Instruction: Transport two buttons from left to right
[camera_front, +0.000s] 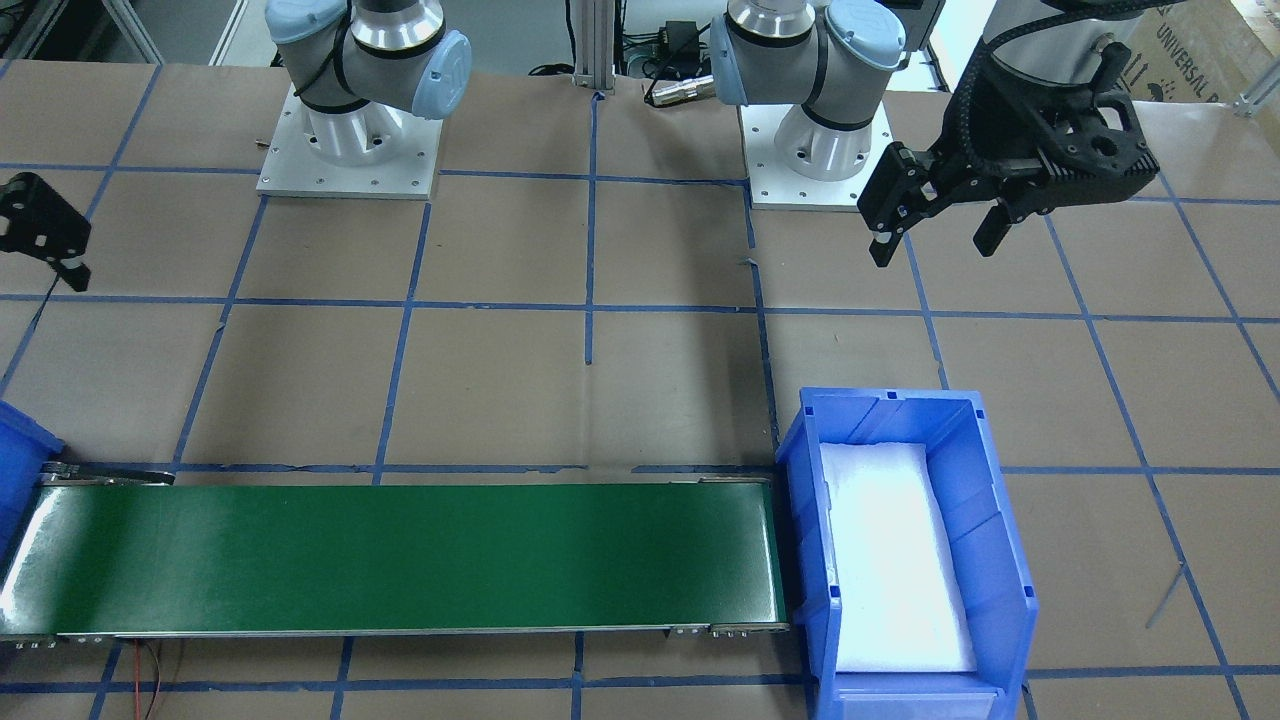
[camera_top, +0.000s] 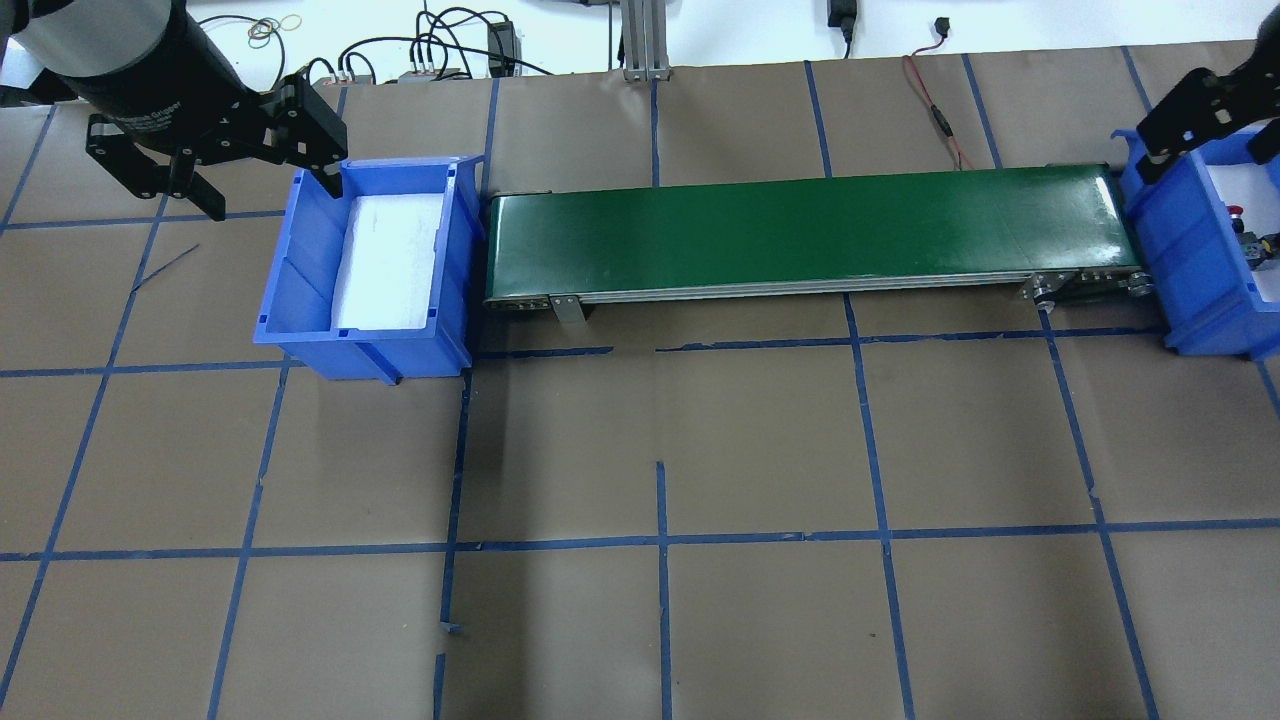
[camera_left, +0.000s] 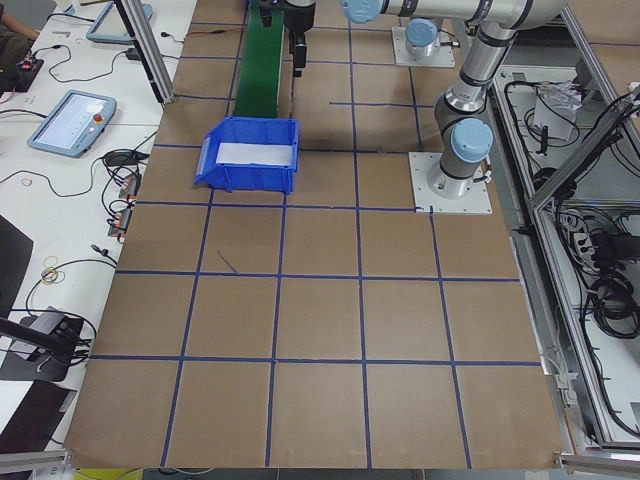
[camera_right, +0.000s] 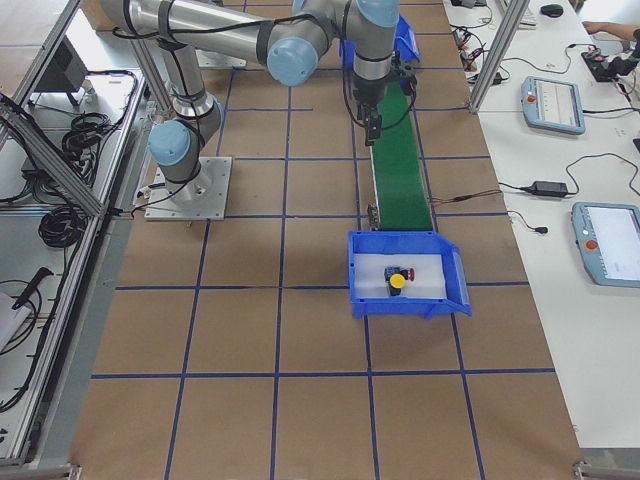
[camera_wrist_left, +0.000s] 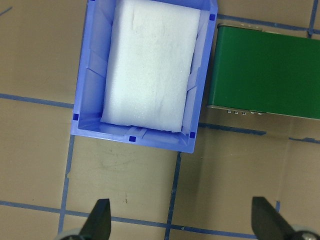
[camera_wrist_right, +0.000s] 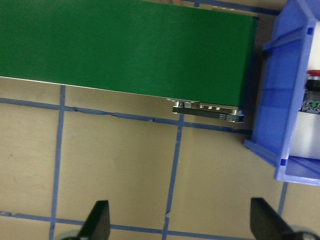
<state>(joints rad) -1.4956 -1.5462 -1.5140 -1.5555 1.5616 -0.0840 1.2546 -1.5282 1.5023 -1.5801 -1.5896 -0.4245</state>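
Both buttons (camera_right: 396, 278) lie in the bin (camera_right: 405, 308) at the belt's (camera_right: 400, 175) right end. My left pincer (camera_wrist_left: 182, 225) and right pincer (camera_wrist_right: 180, 222) gape, empty. Judgement: retreat high, clear of the belt.

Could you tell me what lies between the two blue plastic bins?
A green conveyor belt, bare on top, runs from the left bin to the right bin, seen in the overhead view.

Green conveyor (camera_top: 800, 225), foam-lined blue bin (camera_top: 300, 280), taped table (camera_top: 760, 450)

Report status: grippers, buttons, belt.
Left gripper open, empty; right gripper open, empty. Both buttons in right bin. Nothing on belt; left bin holds only foam.
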